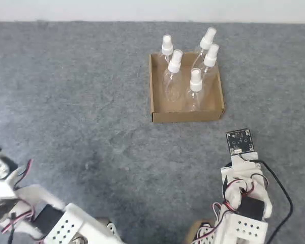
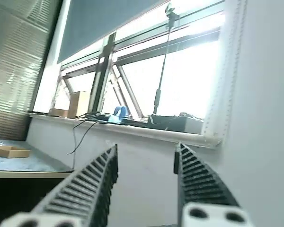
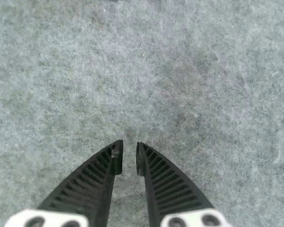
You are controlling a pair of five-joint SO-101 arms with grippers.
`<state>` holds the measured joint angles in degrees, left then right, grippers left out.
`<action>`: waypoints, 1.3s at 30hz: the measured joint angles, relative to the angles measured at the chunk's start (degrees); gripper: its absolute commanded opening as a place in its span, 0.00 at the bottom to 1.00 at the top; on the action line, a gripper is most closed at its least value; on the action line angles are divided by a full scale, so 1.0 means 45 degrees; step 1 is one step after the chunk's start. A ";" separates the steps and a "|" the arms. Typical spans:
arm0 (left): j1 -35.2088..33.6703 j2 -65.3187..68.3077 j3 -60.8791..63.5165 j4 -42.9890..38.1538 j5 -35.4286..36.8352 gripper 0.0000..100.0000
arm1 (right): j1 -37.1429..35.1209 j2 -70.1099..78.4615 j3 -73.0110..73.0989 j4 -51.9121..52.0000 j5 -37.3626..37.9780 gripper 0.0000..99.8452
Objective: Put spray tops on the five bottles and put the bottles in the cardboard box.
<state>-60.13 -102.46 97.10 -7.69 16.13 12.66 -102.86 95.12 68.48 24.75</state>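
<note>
The cardboard box [image 1: 187, 116] stands at the back middle of the grey carpet. Inside it several clear bottles [image 1: 172, 81] stand upright, each with a white spray top [image 1: 195, 80] on it. My right arm [image 1: 242, 198] rests at the front right, well short of the box. Its gripper [image 3: 128, 145] points down at bare carpet, shut with nothing held. Folded at the front left is my left arm [image 1: 20, 203]. The left gripper [image 2: 146, 149] points up towards a wall and window, open and empty.
Grey carpet [image 1: 81, 101] covers the table all round the box. A window sill [image 2: 109, 120] with cables and small items lies far behind the left gripper.
</note>
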 measured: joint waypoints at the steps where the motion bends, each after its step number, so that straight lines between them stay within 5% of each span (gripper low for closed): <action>1: 0.0176 0.0000 0.0000 -0.0039 0.0039 0.07 | 0.0000 0.0000 0.0000 0.0000 0.0000 0.01; 17: 0.1739 0.0000 0.0000 -0.0137 0.0039 0.01 | 0.0000 0.0000 0.0000 0.0000 0.0000 0.01; 26: 0.4571 0.0000 0.0000 0.1016 0.0039 0.01 | 0.0000 0.0000 0.0000 0.0000 0.0000 0.01; 33: 0.7033 0.0000 0.0000 0.2813 0.0039 0.01 | 0.0000 0.0000 0.0000 0.0000 0.0000 0.01; 39: 0.9866 0.0000 0.0000 0.6466 -0.1309 0.01 | 0.0000 0.0000 0.0000 0.0000 0.0000 0.01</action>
<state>-15.74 -102.46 97.10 21.41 10.24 12.66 -102.86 95.12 68.48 24.75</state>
